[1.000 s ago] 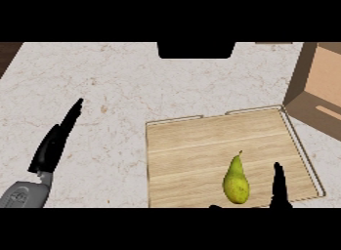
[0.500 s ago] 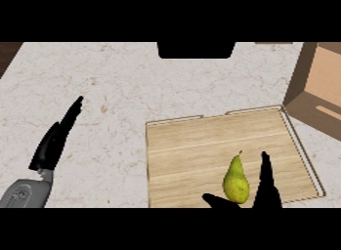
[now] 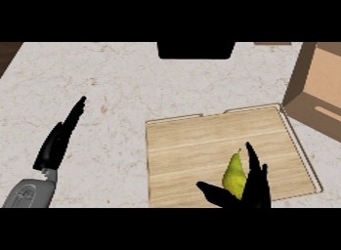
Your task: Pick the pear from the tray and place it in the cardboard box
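Now the yellow-green pear (image 3: 234, 177) lies on the pale wooden tray (image 3: 202, 141), between the right hand's (image 3: 254, 193) open thumb and fingers; probably smooth, bruisable, best grasped around its belly.

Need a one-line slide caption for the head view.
Right hand open around the pear on the wooden tray; cardboard box waits at right.

A pale, speckled stone desk (image 3: 130, 83) fills the view, edged by dark wood at 10 o'clock. A light wooden tray (image 3: 202, 141) lies flat at 5 o'clock, with an open cardboard box (image 3: 331, 93) just beside its far corner at 2 o'clock. A black object (image 3: 196, 50) sits at 12 o'clock.
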Controlling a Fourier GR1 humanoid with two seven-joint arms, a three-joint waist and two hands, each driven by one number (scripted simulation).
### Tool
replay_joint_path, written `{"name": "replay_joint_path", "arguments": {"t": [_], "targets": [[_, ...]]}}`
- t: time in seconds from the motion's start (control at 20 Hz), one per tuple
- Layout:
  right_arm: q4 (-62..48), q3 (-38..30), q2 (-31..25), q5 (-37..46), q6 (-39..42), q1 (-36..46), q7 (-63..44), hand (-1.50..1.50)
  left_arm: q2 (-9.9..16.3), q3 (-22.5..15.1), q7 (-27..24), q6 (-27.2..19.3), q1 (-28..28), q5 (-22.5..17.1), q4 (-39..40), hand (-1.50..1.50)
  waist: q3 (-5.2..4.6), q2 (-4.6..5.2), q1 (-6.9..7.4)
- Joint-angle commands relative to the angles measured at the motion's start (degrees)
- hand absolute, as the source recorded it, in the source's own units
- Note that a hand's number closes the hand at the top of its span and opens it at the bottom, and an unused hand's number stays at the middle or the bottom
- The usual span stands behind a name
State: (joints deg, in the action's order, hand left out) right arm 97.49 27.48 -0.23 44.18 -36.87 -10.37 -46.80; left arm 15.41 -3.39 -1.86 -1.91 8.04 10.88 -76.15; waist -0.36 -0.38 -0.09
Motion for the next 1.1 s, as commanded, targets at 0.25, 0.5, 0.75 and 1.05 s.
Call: {"name": "replay_joint_path", "arguments": {"t": [0.25, 0.5, 0.75, 1.05], "targets": [[-5.4, -4.6, -0.1, 12.2, -0.1, 3.9, -3.8, 1.50, -1.2, 0.2, -0.3, -0.6, 0.4, 2.3, -0.1, 0.00, 0.34, 0.37, 0.06], [-6.4, -0.7, 0.2, 21.1, -5.8, 4.1, -10.7, 1.50, -1.7, 1.4, -2.3, -0.1, 2.1, 2.4, 4.2, 0.00, 0.33, 0.41, -0.10], [0.8, -4.9, 0.2, 26.5, -2.5, -0.1, -11.1, 1.50, -2.2, 0.6, 2.3, 1.0, 1.9, 2.7, 0.6, 0.00, 0.34, 0.32, -0.34], [-11.6, -8.4, -12.2, 24.7, 20.8, 18.2, -4.1, 1.50, -1.6, -0.9, 0.2, 3.0, 2.4, 2.6, -1.0, 0.00, 0.10, 2.21, 5.19]]}}
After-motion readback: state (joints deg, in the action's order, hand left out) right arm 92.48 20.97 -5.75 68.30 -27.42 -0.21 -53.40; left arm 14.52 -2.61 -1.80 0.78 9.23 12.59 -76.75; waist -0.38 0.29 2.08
